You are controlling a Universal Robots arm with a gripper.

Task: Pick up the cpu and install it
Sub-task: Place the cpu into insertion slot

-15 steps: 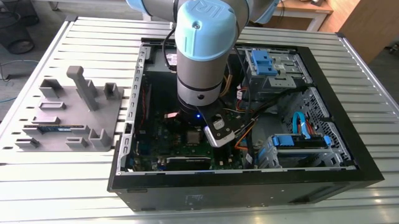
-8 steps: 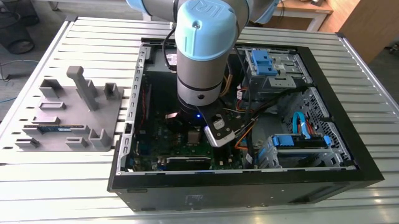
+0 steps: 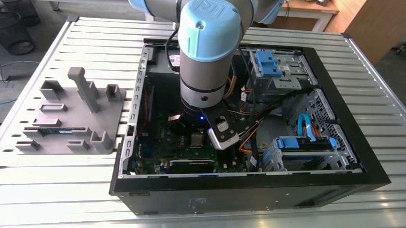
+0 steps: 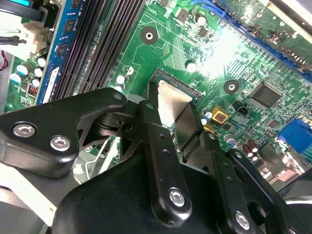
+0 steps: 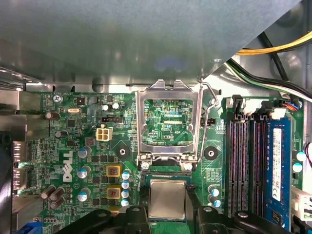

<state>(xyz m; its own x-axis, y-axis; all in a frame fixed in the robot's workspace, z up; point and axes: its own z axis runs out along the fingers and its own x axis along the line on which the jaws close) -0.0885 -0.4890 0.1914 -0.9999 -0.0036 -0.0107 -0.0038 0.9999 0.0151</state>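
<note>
The cpu (image 5: 167, 196), a small square chip with a silver-grey top, sits between my gripper's (image 5: 167, 207) two black fingers, low over the socket on the green motherboard (image 5: 87, 146). In the second wrist view the cpu (image 4: 168, 100) shows as a shiny plate gripped on two opposite edges by the gripper (image 4: 173, 110), with the socket's dark rim just beyond it. The silver hinged frame (image 5: 168, 122) stands swung open right beside the socket. In the exterior view the arm reaches down into the open computer case (image 3: 374, 166), and the gripper (image 3: 199, 136) is at the board's middle.
Black memory slots (image 5: 241, 165) with a blue-labelled stick (image 5: 278, 165) run beside the socket. Yellow and black cables (image 5: 273, 48) cross nearby. Blue drive cages (image 3: 273, 66) crowd the case's right side. A grey fixture (image 3: 70, 118) holding a memory stick (image 3: 56, 129) lies on the slatted table.
</note>
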